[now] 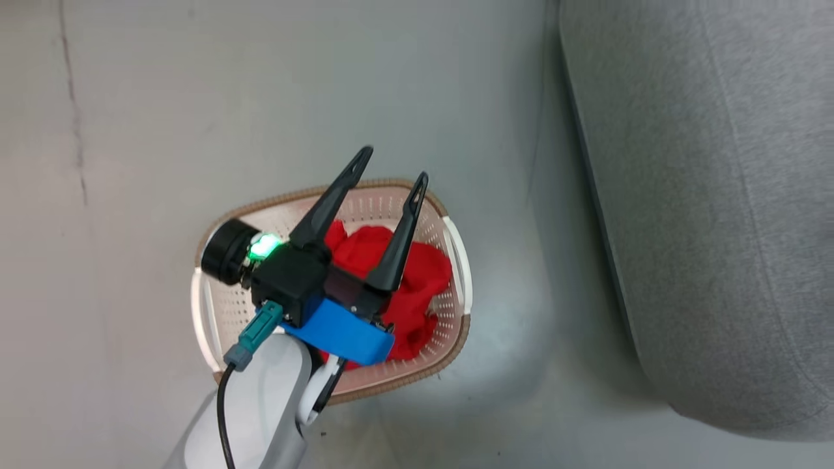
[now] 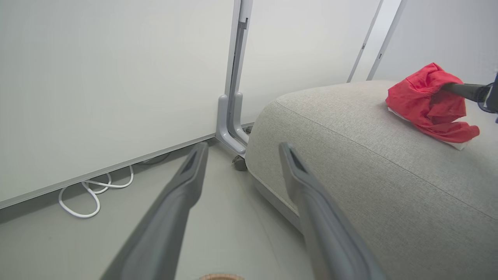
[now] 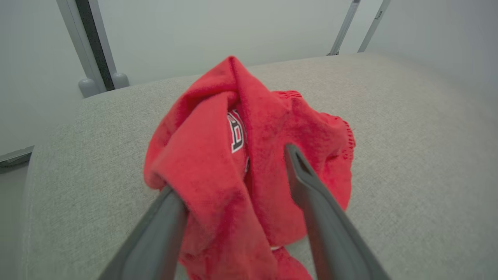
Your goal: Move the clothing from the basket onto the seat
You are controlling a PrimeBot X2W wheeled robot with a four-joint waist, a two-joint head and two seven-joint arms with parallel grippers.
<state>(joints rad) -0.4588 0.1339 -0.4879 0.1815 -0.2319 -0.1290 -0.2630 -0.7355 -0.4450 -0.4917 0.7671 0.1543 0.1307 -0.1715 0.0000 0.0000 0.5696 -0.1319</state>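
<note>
Finds, on the seat (image 3: 408,136), one red garment (image 3: 268,128) slumped in a heap on the grey fabric, with white lettering (image 3: 236,134) tucked in a fold. Has the right hand (image 3: 231,169) spread wide around that heap and gripping nothing, yet with a flap of cloth draped over one finger, so judges the release as made but not clean. Sees the basket (image 1: 410,378) down on the floor (image 1: 326,78), near the seat but apart from it, with the second red garment (image 1: 427,273) bunched inside toward the seat side. Holds the left hand (image 1: 395,163) above that basket, wide and empty, aimed outward toward the seat's end rather than down at the cloth, going by the left wrist view; cannot tell the height over the fabric. Reads the job as about halfway, with one piece across and one to go, and the step in hand as letting go of the first. Calls next for drawing the right hand back along the line of its own fingers, slowly, so as to slip out from under the draped flap without dragging the heap toward the seat's edge. Calls after that for tipping the left hand down into the basket, pinching a thick bunch of red rather than a thin hem, and staying off the perforated side.
</note>
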